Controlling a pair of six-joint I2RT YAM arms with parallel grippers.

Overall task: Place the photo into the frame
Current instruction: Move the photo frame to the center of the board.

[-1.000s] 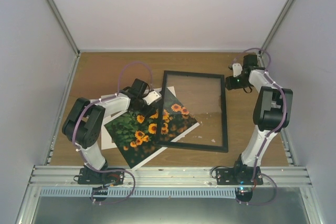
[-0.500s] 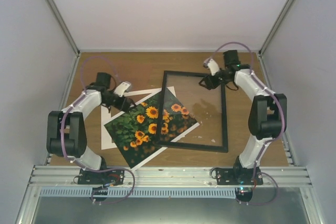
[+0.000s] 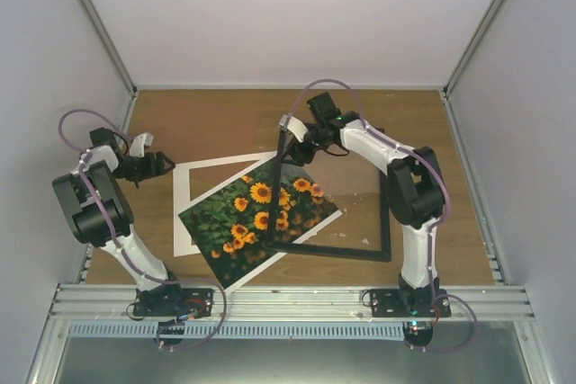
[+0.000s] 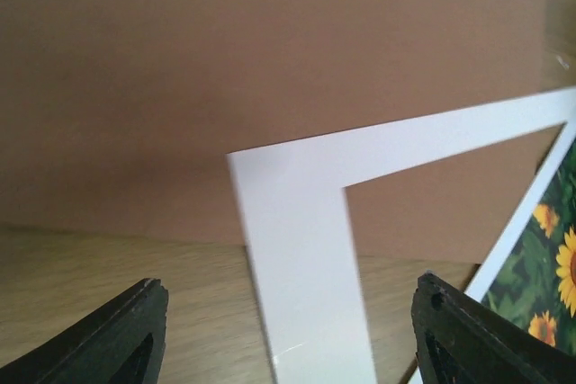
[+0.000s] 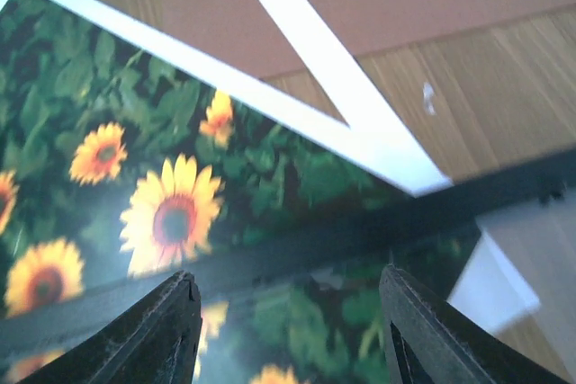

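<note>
Right pincer (image 3: 288,136) swung left to frame (image 3: 333,251) far corner, open; left pincer (image 3: 162,162) withdrawn, open, off photo (image 3: 243,222).

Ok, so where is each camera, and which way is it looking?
Top: up high behind the arms, looking down at the table; both arms show, with left gripper and right gripper.
Left wrist: low over the table, facing the mat corner; the left fingers show.
Right wrist: close above the photo and frame; the right fingers show.
Shared: all three show the photo and mat.
</note>
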